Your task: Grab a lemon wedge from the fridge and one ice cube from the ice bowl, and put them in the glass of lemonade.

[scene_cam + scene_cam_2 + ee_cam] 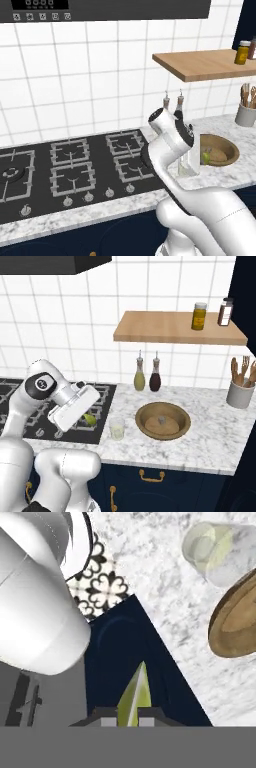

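The lemon wedge (134, 697) is pinched between the 2 dark fingertips of the pincer (131, 716), which is closed nearly all the way on it, the wedge's thin pale edge pointing away from the hand. In the right base view the same yellow-green wedge (90, 419) pokes out below the white hand, held in the air over the front right part of the black stovetop (95, 428), just left of where the marble tabletop (210, 438) begins. The glass of lemonade (117, 428) stands on the tabletop near its front edge, just beside the stovetop's right edge and a little to the right of the held wedge. Immediately right of the glass sits the ice bowl (163, 420), wide and brown, with a small pale ice cube (161, 419) near its middle; glass and bowl are close but do not touch. In the hand view the glass (220, 552) and the bowl's rim (232, 619) lie at the upper right, over marble. At the tabletop's back edge, against the white tiled wall, 2 narrow-necked oil bottles (147, 375) stand side by side, behind the bowl. A white utensil holder (241, 392) with wooden tools stands toward the back right. Above, a wooden shelf (170, 328) carries 2 jars (199, 316).
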